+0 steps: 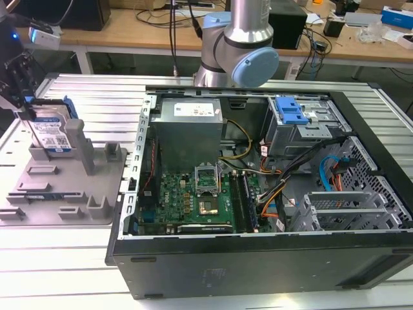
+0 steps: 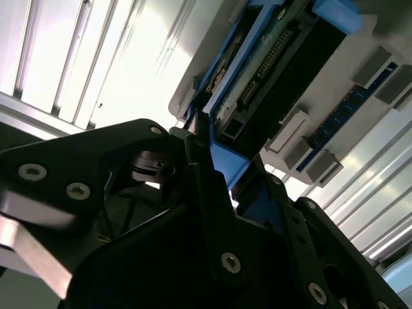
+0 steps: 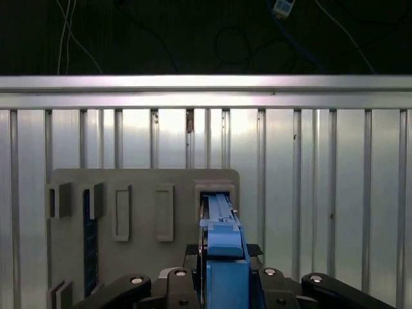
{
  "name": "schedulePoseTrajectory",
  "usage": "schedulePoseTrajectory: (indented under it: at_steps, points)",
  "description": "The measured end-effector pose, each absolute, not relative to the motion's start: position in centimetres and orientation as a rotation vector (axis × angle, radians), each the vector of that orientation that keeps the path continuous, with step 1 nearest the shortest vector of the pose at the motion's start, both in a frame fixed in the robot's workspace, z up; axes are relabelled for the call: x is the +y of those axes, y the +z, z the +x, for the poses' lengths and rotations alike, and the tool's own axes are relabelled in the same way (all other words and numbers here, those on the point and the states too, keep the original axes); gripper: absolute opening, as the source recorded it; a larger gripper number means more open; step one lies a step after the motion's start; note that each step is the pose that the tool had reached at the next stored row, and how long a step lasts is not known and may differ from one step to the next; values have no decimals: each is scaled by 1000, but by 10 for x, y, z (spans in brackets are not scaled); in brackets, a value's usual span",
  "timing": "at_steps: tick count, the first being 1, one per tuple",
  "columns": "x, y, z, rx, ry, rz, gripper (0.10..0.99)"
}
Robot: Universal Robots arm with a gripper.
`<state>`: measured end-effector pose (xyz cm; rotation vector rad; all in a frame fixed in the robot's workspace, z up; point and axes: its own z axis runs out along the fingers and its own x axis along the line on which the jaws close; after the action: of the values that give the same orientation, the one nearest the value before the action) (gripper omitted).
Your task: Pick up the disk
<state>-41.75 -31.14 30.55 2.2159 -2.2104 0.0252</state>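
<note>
Item 1, black gripper (image 1: 26, 110): I see it at the far left of the exterior view, upper part of the frame, coming down from above. In both wrist views its black linkage arms fill the lower frame (image 3: 222, 273) and close in on either side of the blue frame edge. I judge the fingers pressed together on the disk, pinching it across its thin dimension.

Item 2, the disk (image 1: 50, 132): a flat rectangular silver hard drive with a white-and-blue barcode label and blue frame edge. It stands on edge, upright, at the left of the exterior view. It lies directly below the gripper, its flat faces vertical and its long axis running away from the wrist, as the first wrist view's blue rail (image 3: 222, 238) shows, lower centre of the frame. In the second wrist view its connector edge (image 2: 270, 64) sits upper centre.

Item 3, grey plastic holder tray (image 1: 71, 194): lower left of the exterior view. The disk's lower end looks to be in or just above the tray's upright slot (image 3: 215, 190); I cannot tell whether it has cleared it. Other grey blocks and slots stand on the tray.

Item 4, ribbed aluminium table (image 1: 71, 252): under the tray.

Item 5, open black computer case (image 1: 258, 258): centre and right of the exterior view, green motherboard (image 1: 193, 200) inside, well apart from the gripper.
</note>
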Motion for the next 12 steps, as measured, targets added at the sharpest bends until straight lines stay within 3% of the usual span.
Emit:
schedulePoseTrajectory:
  at_steps: [12]
  points:
    - [-312, 348, -418, -2224, 17, 2229, 365]
